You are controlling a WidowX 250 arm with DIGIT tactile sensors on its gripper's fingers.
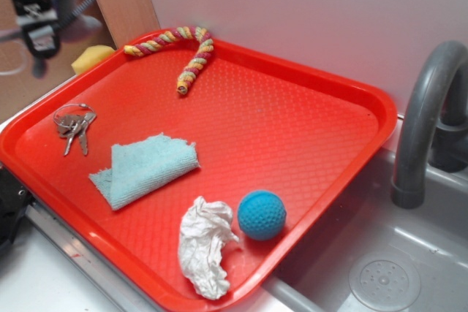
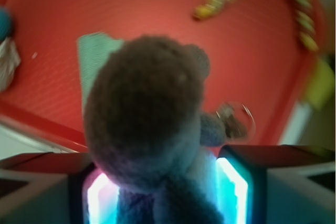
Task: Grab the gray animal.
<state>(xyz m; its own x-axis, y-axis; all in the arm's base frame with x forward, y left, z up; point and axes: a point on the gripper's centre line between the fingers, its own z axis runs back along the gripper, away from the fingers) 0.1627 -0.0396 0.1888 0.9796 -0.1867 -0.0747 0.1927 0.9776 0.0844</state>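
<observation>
We have the mouse [image 2: 152,129] pinched between the jaws of our gripper [image 2: 168,187], lifted well above the tray [image 1: 307,122]. The plush is soft and bulges out of the grip, so a jolt or slack pinch could let it slip and drop. Our arm hangs high at the tray's far left corner, blurred.

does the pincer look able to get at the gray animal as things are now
Yes, it seems to have it already. In the wrist view the gray animal sits between the two lit pads of the pincer, above the red tray. Nothing blocks it, though blur hides how firm the grip is.
</observation>
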